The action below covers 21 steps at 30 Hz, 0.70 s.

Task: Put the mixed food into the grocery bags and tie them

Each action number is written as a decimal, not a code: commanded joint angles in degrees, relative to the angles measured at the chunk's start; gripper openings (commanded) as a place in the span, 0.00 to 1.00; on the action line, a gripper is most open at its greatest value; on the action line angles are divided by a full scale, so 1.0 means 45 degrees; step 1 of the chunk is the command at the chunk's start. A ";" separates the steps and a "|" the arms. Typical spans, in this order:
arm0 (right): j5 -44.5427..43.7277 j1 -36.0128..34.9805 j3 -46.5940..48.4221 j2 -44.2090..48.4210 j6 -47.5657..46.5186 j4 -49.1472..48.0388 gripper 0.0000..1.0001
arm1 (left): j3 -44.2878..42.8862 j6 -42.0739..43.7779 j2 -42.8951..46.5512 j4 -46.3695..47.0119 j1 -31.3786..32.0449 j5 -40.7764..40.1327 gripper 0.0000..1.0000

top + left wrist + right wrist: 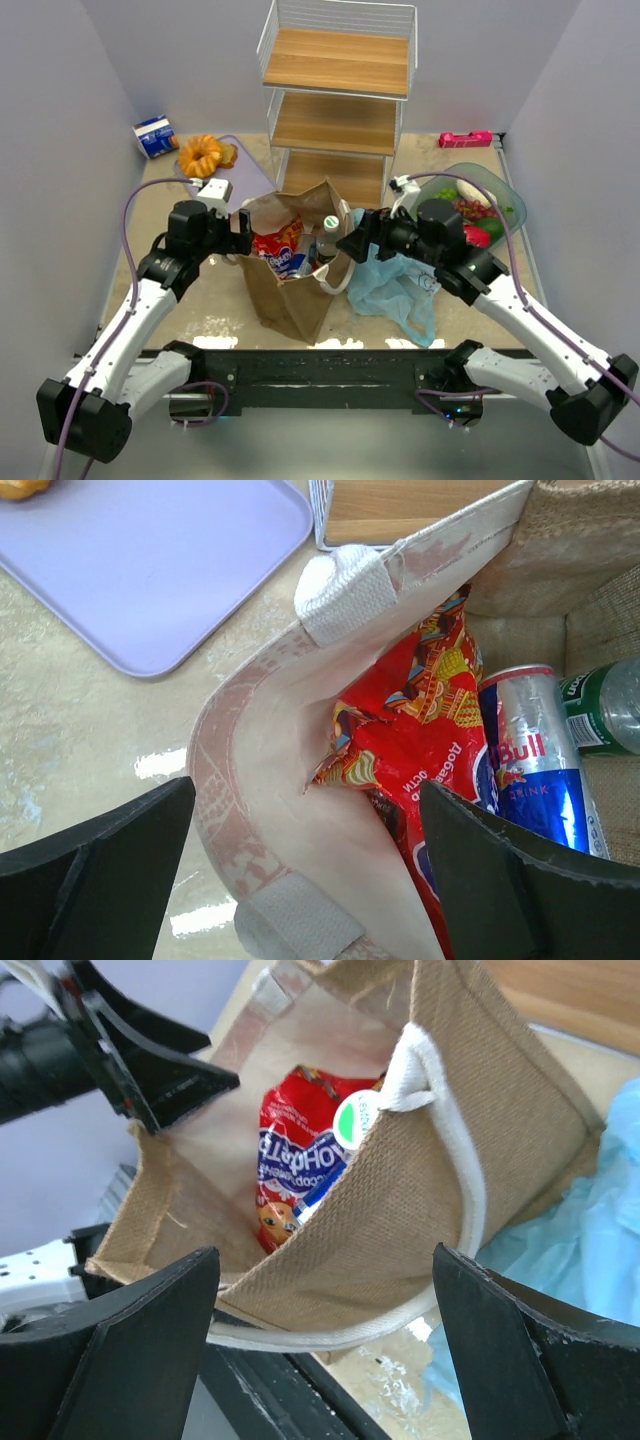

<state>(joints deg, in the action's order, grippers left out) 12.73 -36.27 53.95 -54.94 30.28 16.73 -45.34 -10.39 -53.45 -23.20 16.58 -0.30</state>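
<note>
Left gripper: left gripper [308, 790] has its fingers wide apart, clamped on nothing; the left rim of the brown bag [250, 780] runs between them.
Right gripper: right gripper [326, 1255] also spread wide and holding nothing; the bag's right wall and a white loop handle [455, 1160] lie between its fingers.
Bag: stands open-mouthed mid-table between the two arms, leaning slightly.
Bag contents: red crinkly snack packet [420, 730] against the left wall; red-blue drink can [530, 760] just beside it; clear bottle with green label [605, 705] beyond the can, its cap up near the right wall.
Plastic bag: light-blue plastic bag [400, 285] lies crumpled on the table, touching the brown bag's right side, under the right arm.
Loose food: green bowl [505, 195] at the right rear holds grapes [466, 209], a pink dragon fruit [478, 236] and a pale oblong fruit [472, 189], behind the right gripper.
Surface: mottled beige table [210, 300] with glossy patches.
Room: lavender-grey walls on three sides; wire shelf unit with wooden shelves [335, 90] at the back, just behind the brown bag.
Left rear: lavender tray [160, 570] near the bag's corner; orange ring pastry [202, 155] and blue-white carton [156, 136] past it.
Right rear: small pink object [465, 139] by the wall.
Open room: bare table left of the brown bag and along the near edge.
</note>
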 commanded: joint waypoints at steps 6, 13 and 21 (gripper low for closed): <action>-0.2144 -0.1471 0.0569 -0.1580 0.0126 -0.0359 0.86 | 0.0486 0.0200 -0.0194 0.0195 -0.0227 -0.0850 0.99; -0.3080 -0.1471 0.0530 -0.1756 0.0048 -0.0086 0.77 | 0.0642 -0.0092 0.0316 0.0351 -0.0499 -0.1246 1.00; -0.3962 -0.1471 0.0354 -0.1640 0.0028 0.0306 0.52 | 0.1558 -0.0853 -0.0524 0.1169 -0.1184 0.3576 0.79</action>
<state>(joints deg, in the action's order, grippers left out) -0.47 -43.07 54.43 -62.59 30.96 17.15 -41.21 -11.66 -54.70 -20.53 12.21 3.07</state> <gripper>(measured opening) 0.612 0.907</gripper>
